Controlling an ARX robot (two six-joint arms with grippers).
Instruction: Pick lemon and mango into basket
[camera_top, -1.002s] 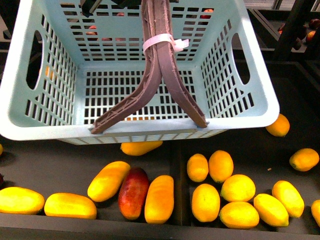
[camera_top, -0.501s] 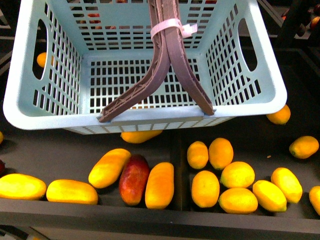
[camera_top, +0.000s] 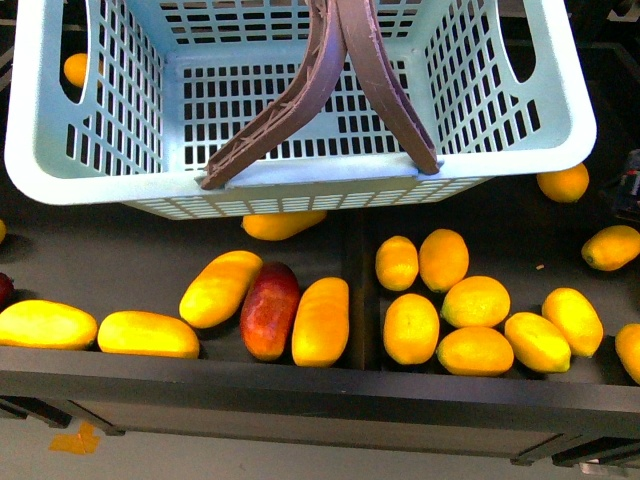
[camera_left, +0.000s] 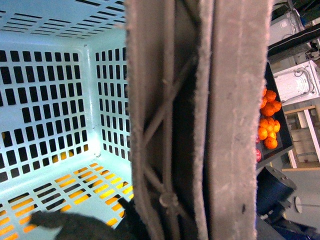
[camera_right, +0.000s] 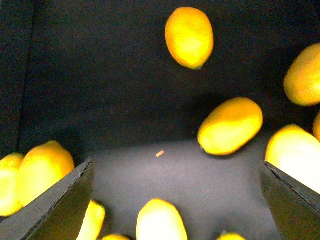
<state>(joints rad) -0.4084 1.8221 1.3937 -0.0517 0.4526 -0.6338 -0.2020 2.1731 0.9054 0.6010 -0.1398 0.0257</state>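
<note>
Your right gripper (camera_right: 176, 165) hangs wide open over a lemon (camera_right: 230, 126). The mango (camera_top: 321, 320) lies by the tray's (camera_top: 120, 270) front edge, and the basket (camera_top: 300, 180) hangs above its back. You cannot tell if your left gripper (camera_left: 100, 227) is gripping anything.

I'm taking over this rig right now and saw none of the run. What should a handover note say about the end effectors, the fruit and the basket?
Right end effector: open and empty, above the lemons in the right compartment of the shelf.
Left end effector: jaws not visible. The basket handles fill its wrist view, so it probably holds them.
Basket: hangs above the shelf, empty.
Mangoes: left compartment, beside a dark red one.
Done: nothing is in the basket.
Left: pick a lemon and a mango and put both in.
</note>
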